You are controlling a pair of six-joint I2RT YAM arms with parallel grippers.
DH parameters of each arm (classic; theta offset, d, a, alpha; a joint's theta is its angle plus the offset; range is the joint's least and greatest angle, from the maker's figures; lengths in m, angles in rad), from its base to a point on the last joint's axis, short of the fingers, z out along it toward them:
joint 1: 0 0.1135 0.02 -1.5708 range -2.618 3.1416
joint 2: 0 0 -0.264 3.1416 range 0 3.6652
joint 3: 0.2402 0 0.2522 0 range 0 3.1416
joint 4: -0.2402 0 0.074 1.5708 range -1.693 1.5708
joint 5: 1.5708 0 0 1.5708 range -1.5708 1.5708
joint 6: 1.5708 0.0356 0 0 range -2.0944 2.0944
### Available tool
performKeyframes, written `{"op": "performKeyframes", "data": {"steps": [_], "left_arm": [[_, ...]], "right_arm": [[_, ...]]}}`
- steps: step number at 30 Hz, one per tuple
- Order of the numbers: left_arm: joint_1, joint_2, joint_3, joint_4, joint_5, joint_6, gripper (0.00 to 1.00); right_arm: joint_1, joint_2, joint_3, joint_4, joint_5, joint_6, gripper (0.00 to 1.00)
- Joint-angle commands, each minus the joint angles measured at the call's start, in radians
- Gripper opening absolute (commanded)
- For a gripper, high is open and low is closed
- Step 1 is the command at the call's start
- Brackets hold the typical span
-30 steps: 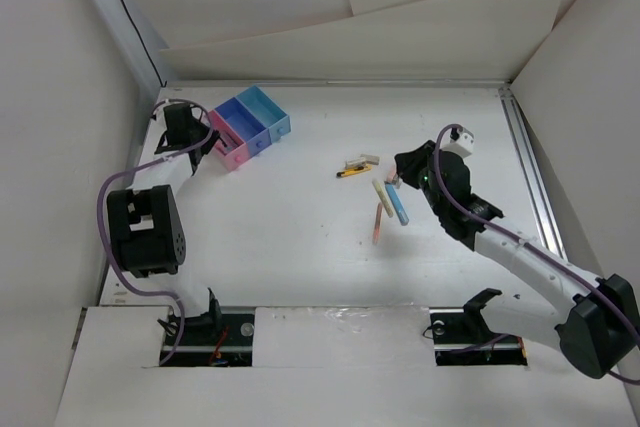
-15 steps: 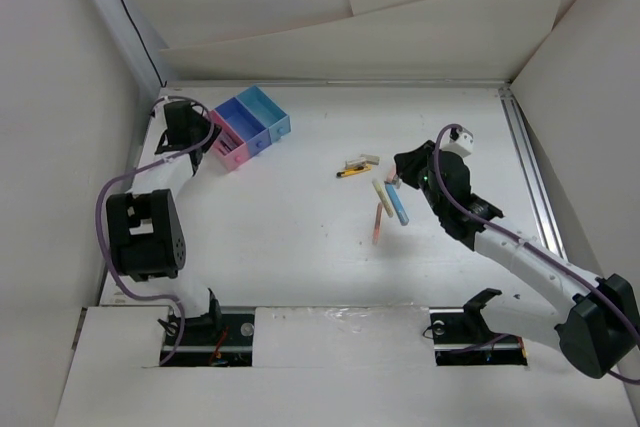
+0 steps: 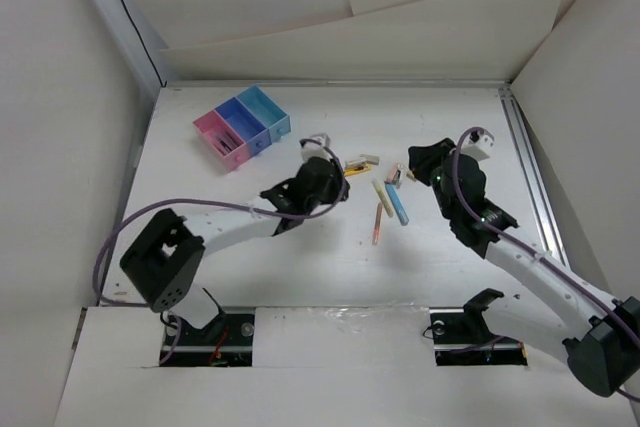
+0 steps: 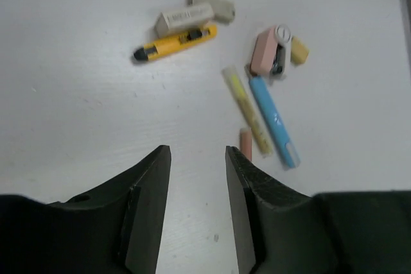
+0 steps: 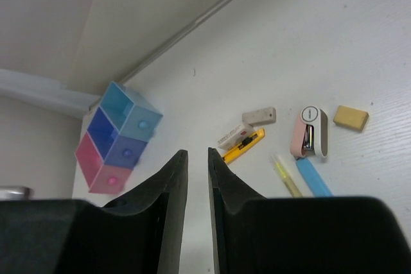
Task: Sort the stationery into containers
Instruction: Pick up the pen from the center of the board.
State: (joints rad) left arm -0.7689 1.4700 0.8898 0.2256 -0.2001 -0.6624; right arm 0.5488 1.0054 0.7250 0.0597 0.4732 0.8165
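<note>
The three joined containers (image 3: 242, 125), pink, purple-blue and light blue, stand at the far left and also show in the right wrist view (image 5: 109, 138). The stationery lies mid-table: a yellow-orange cutter (image 4: 174, 42), beige erasers (image 4: 184, 17), a pale-yellow stick (image 4: 246, 108), a light-blue stick (image 4: 274, 121), a salmon stick (image 4: 245, 142), a pink-and-white piece (image 4: 268, 51) and a small tan eraser (image 4: 299, 50). My left gripper (image 3: 336, 185) is open and empty just left of the sticks (image 4: 198, 152). My right gripper (image 3: 418, 157) hovers right of the pile, open by a narrow gap and empty (image 5: 197, 153).
White walls ring the table, with a metal rail (image 3: 530, 162) along the right side. The left arm (image 3: 220, 227) stretches across the near-left part of the table. The cutter (image 3: 352, 171) and the blue stick (image 3: 398, 203) lie between the two grippers.
My left arm has swung from beside the containers to the middle of the table, next to the stationery. My right gripper has shifted slightly right and away from the pile.
</note>
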Motion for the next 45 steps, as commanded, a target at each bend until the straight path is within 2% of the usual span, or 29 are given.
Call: {"op": "performKeyframes", "data": {"steps": [1, 3, 4, 7, 14, 17, 22, 28, 29, 30, 37, 40, 43, 44, 45], "left_arm": [[-0.128, 0.094, 0.037, -0.052, -0.122, 0.023, 0.37], [-0.238, 0.194, 0.119, -0.106, -0.188, 0.023, 0.39], [-0.269, 0.229, 0.151, -0.123, -0.208, 0.023, 0.41], [-0.352, 0.346, 0.275, -0.201, -0.300, 0.023, 0.44], [-0.372, 0.446, 0.369, -0.229, -0.312, 0.023, 0.45], [-0.372, 0.470, 0.391, -0.265, -0.341, 0.023, 0.38], [-0.382, 0.521, 0.391, -0.266, -0.325, 0.014, 0.36], [-0.382, 0.558, 0.391, -0.255, -0.305, 0.014, 0.18], [-0.382, 0.558, 0.391, -0.264, -0.305, 0.014, 0.13], [-0.391, 0.558, 0.391, -0.287, -0.333, 0.003, 0.00], [-0.414, 0.371, 0.348, -0.370, -0.494, -0.017, 0.00], [-0.362, 0.244, 0.295, -0.379, -0.509, -0.043, 0.00], [-0.238, 0.094, 0.203, -0.307, -0.477, -0.065, 0.00], [-0.193, 0.055, 0.175, -0.228, -0.404, -0.065, 0.00], [-0.094, -0.020, 0.119, -0.183, -0.365, -0.065, 0.00]], "right_arm": [[-0.016, -0.054, 0.014, 0.000, 0.048, 0.015, 0.26], [-0.016, -0.068, 0.014, -0.011, 0.048, 0.015, 0.30], [-0.016, -0.079, 0.014, -0.011, 0.048, 0.015, 0.34], [-0.027, -0.079, 0.014, -0.011, 0.048, 0.015, 0.36], [-0.036, -0.079, 0.014, -0.020, 0.027, 0.015, 0.38], [-0.036, -0.088, 0.014, -0.020, 0.027, 0.024, 0.38], [-0.036, -0.097, 0.014, -0.020, 0.018, 0.024, 0.36], [-0.046, -0.097, 0.014, -0.020, 0.007, 0.024, 0.35], [-0.046, -0.097, 0.014, -0.020, 0.007, 0.024, 0.35], [-0.046, -0.097, 0.014, -0.020, 0.007, 0.024, 0.35], [-0.046, -0.097, 0.014, -0.020, 0.007, 0.024, 0.35], [-0.046, -0.097, 0.014, -0.020, 0.007, 0.033, 0.35], [-0.046, -0.087, 0.014, -0.020, -0.002, 0.033, 0.34], [-0.046, -0.087, 0.014, -0.020, -0.002, 0.033, 0.34], [-0.046, -0.087, 0.014, -0.020, -0.014, 0.033, 0.34]]}}
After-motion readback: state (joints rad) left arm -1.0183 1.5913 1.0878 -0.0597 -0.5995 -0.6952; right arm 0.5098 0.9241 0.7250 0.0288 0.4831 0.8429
